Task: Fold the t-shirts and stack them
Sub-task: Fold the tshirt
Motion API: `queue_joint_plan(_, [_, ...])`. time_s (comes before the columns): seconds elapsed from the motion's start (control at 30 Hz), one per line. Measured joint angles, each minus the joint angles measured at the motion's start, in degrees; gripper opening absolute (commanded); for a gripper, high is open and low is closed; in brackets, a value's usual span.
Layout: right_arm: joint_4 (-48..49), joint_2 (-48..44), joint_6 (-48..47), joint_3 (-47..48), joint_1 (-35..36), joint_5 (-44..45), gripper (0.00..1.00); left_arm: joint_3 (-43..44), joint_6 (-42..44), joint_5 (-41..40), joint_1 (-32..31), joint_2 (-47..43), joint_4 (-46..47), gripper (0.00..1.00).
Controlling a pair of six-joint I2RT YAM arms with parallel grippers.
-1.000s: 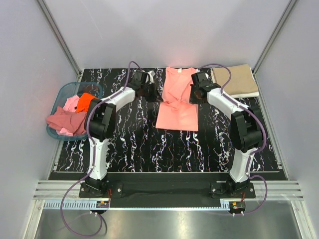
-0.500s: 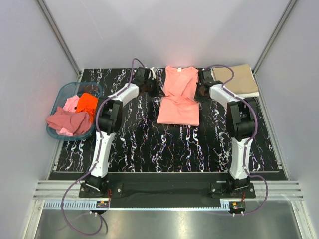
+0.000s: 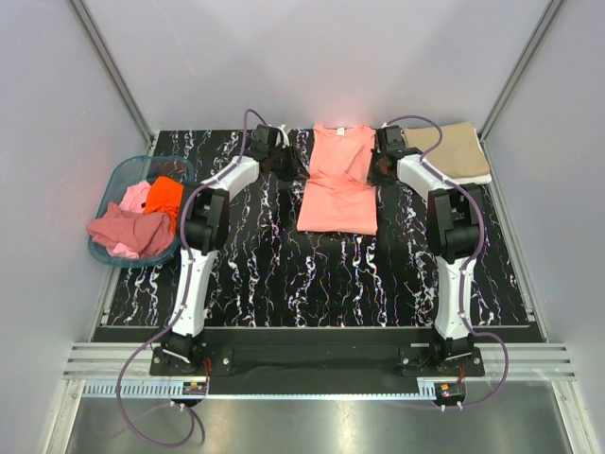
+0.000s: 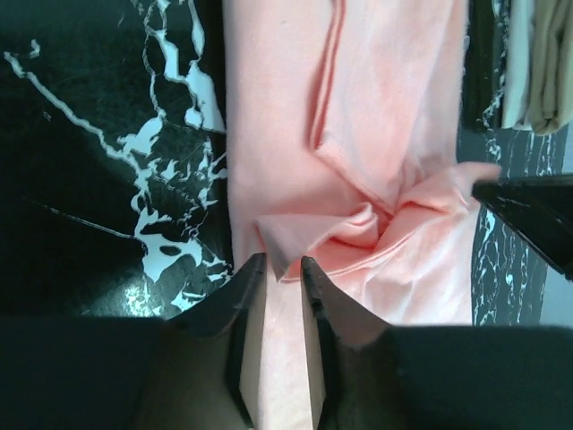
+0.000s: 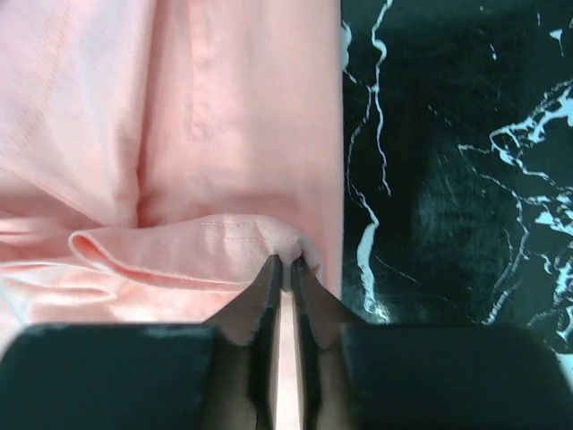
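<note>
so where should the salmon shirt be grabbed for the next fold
Probably the two near hem corners of the salmon-pink t-shirt, approached from its left and right edges: it lies flat as a long strip, sleeves tucked in, with bare table alongside both corners.

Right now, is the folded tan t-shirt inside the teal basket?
No, the tan t-shirt lies folded at the far right corner; the teal basket sits at the left.

left arm [image 3: 194,284] and right arm [image 3: 452,293]: white link shells, black joint housings, black base plates [image 3: 219,358]. purple cable [image 3: 117,402] loops base to wrist on each. left claw [image 4: 280,269], right claw [image 5: 286,264]: dark tapered wedge fingers.
</note>
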Motion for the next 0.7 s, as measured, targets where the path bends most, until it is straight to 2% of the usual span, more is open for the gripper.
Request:
queue_joint_plan(0.07, [0.0,0.9,-0.2,1.5,-0.1,-0.1,0.38,0.6,-0.1,0.3,0.1,0.0,0.2,0.33])
queue_joint_plan(0.2, [-1.2,1.7,-0.5,4.3,-0.8,-0.8,0.41,-0.3,1.4,-0.8,0.7,-0.9,0.5,0.36])
queue_joint_plan(0.33, [-4.4,-0.1,0.1,4.2,-1.5,-3.9,0.35,-7.5,3.2,-3.4,1.2,-7.1,-1.2,0.38])
queue_joint_plan(0.4, [-5.0,-3.3,0.6,0.3,-1.7,-6.7,0.32,-12.5,4.0,-4.1,1.4,-11.8,-2.2,0.39])
queue_joint_plan(0.53, [-6.9,-10.8,1.1,-7.9,-1.7,-12.2,0.33,-19.5,5.4,-4.2,0.4,-18.6,-1.8,0.38])
queue_joint_plan(0.67, [-7.2,-14.7,1.0,-12.8,-1.7,-15.6,0.33,-22.5,6.1,-3.2,-2.2,-20.0,-1.2,0.37])
queue_joint_plan(0.7, [-7.0,-15.0,1.0,-13.6,-1.7,-16.6,0.28,-23.2,6.1,-2.9,-2.7,-19.9,-1.2,0.37])
